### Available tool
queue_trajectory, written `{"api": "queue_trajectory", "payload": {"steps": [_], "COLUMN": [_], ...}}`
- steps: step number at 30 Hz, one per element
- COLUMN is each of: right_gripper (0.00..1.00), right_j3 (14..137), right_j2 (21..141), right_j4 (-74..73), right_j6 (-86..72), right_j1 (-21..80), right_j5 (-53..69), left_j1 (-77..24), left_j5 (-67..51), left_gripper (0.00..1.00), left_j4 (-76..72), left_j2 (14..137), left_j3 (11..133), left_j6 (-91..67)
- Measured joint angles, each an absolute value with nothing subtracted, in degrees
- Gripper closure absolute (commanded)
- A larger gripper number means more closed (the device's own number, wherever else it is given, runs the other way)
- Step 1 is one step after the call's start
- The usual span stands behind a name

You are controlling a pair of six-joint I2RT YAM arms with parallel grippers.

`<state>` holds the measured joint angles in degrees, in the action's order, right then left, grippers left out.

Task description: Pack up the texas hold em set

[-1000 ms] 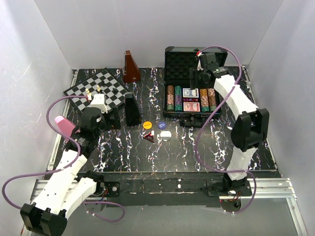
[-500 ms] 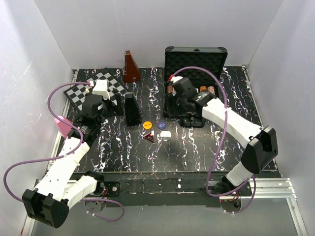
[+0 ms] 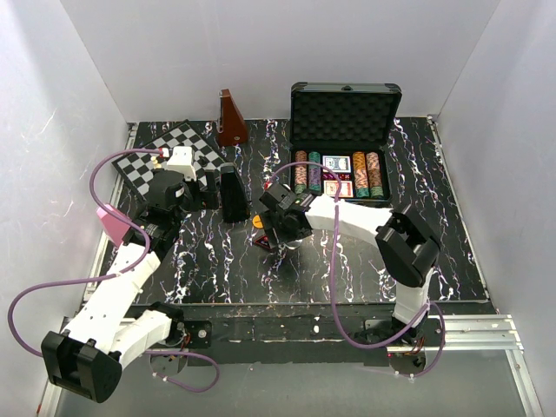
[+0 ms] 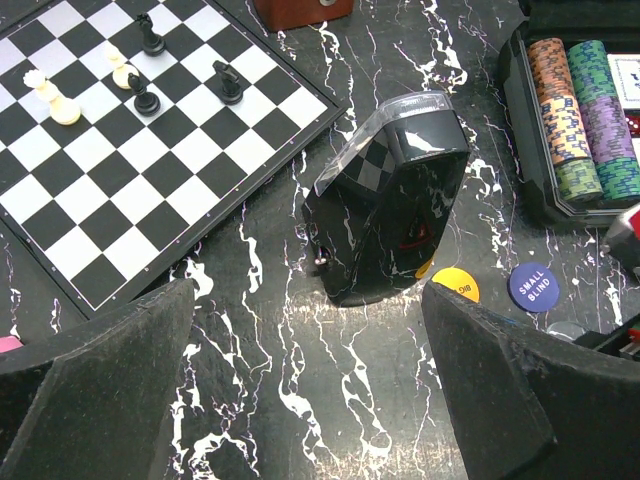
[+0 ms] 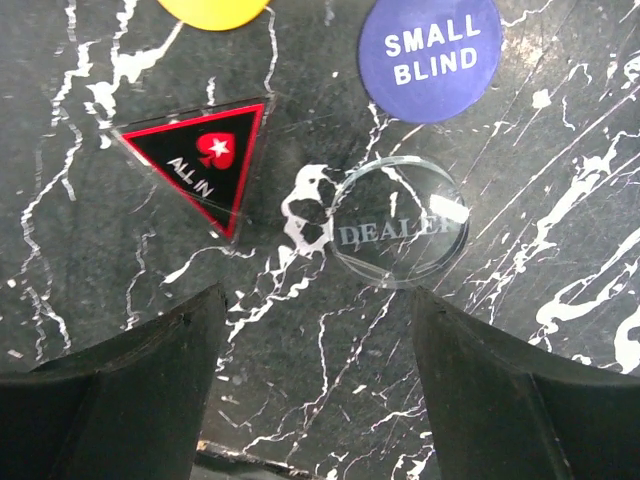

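- Just above the table (image 5: 330, 385), your right gripper (image 5: 318, 300) hangs wide open, empty, over the clear dealer button (image 5: 397, 234)
- Open case (image 3: 345, 88) well apart
- Flat button: fingers (image 5: 120, 390) may skid off or knock the all-in triangle (image 5: 200, 160) beside it

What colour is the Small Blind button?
The Small Blind button is blue with white lettering; clearest in the right wrist view.

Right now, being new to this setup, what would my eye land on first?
The black case stands open at the far right, striped chip rows and card decks inside. Mid-table, the right gripper hovers open over loose markers: a clear DEALER button, a blue SMALL BLIND button and an ALL IN triangle. A chessboard with a few pieces lies far left.
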<state>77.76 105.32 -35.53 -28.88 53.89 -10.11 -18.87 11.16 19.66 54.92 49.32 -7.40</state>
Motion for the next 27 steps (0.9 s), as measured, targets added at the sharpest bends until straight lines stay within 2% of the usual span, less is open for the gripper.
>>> {"api": "queue_trajectory", "payload": {"steps": [27], "right_gripper": [0.20], "right_j3": [77.2], "right_j2": [109.6], "right_j4": [-33.0], "right_j6": [-31.8], "right_j1": [50.6], "right_j5": [-12.1], "left_j1": [-18.9], "left_j5": [11.1], "left_gripper": [0.02], "left_j4": [19.7], "left_j2": [55.0], "left_j3": [49.3], "left_j6": [-7.5]}}
